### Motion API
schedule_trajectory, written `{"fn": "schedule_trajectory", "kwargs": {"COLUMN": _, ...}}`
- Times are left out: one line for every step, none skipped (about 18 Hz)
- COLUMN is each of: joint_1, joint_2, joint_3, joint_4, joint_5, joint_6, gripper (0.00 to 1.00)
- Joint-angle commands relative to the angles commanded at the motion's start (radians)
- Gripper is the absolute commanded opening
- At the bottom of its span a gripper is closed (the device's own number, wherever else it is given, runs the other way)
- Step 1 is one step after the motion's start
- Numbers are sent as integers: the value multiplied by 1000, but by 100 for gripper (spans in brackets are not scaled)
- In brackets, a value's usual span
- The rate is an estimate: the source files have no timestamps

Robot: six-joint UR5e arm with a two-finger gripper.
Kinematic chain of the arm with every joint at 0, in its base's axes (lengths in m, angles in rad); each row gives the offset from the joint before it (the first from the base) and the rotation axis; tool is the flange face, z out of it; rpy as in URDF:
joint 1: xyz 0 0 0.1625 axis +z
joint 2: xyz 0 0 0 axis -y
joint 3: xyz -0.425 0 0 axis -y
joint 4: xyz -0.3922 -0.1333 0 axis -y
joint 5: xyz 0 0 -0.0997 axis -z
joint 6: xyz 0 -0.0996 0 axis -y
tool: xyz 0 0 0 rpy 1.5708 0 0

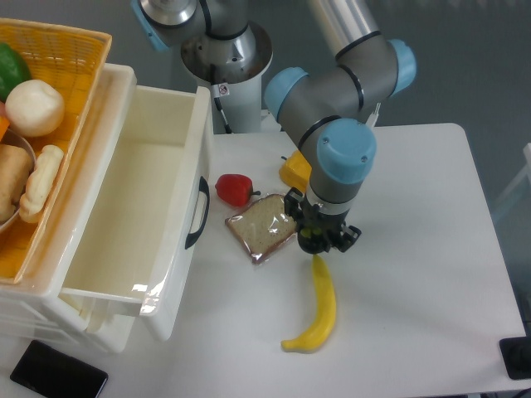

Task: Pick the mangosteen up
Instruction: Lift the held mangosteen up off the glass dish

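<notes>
My gripper [320,238] points straight down at the table, just right of the bread slice [262,227] and above the top end of the banana [319,308]. The mangosteen [308,241] is only partly hidden under the gripper. A dark shape with a bit of green shows between the fingers. The fingers stand around that spot. The wrist blocks the view of the jaws, so I cannot tell whether they are open or closed on the fruit.
A red pepper-like fruit [235,189] lies left of the bread. A yellow wedge [293,172] sits behind the gripper. An open white drawer [141,207] and a basket of toy food [50,124] stand at the left. A black phone [58,375] lies at the front left.
</notes>
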Motion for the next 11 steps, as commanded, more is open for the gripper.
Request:
{"fn": "schedule_trajectory", "kwargs": {"joint_1": 2, "joint_2": -5, "joint_3": 14, "joint_4": 0, "joint_5": 2, "joint_6": 0, "gripper": 16}}
{"fn": "schedule_trajectory", "kwargs": {"joint_1": 3, "joint_2": -9, "joint_3": 32, "joint_4": -3, "joint_5": 3, "joint_6": 0, "gripper": 16}}
{"fn": "schedule_trajectory", "kwargs": {"joint_1": 5, "joint_2": -12, "joint_3": 38, "joint_4": -8, "joint_5": 3, "joint_6": 2, "gripper": 16}}
{"fn": "schedule_trajectory", "kwargs": {"joint_1": 11, "joint_2": -12, "joint_3": 42, "joint_4": -9, "joint_5": 2, "joint_6": 2, "gripper": 17}}
{"fn": "schedule_trajectory", "kwargs": {"joint_1": 14, "joint_2": -12, "joint_3": 42, "joint_4": -9, "joint_5": 0, "joint_6": 3, "gripper": 17}}
{"fn": "schedule_trajectory", "kwargs": {"joint_1": 12, "joint_2": -12, "joint_3": 45, "joint_4": -9, "joint_5": 2, "joint_6": 5, "gripper": 17}}
{"fn": "schedule_trajectory", "kwargs": {"joint_1": 12, "joint_2": -12, "joint_3": 54, "joint_4": -9, "joint_5": 3, "joint_6": 8, "gripper": 17}}
{"fn": "schedule_trajectory", "kwargs": {"joint_1": 12, "joint_2": -15, "joint_3": 64, "joint_4": -8, "joint_5": 6, "joint_6": 14, "gripper": 18}}
{"fn": "schedule_trajectory", "kwargs": {"joint_1": 12, "joint_2": -17, "joint_3": 71, "joint_4": -8, "joint_5": 6, "joint_6": 14, "gripper": 18}}
{"fn": "schedule_trajectory", "kwargs": {"joint_1": 9, "joint_2": -18, "joint_3": 71, "joint_4": -6, "joint_5": 6, "joint_6": 14, "gripper": 19}}
{"fn": "schedule_trajectory", "kwargs": {"joint_1": 9, "joint_2": -20, "joint_3": 74, "joint_4": -6, "joint_5": 6, "joint_6": 15, "gripper": 19}}
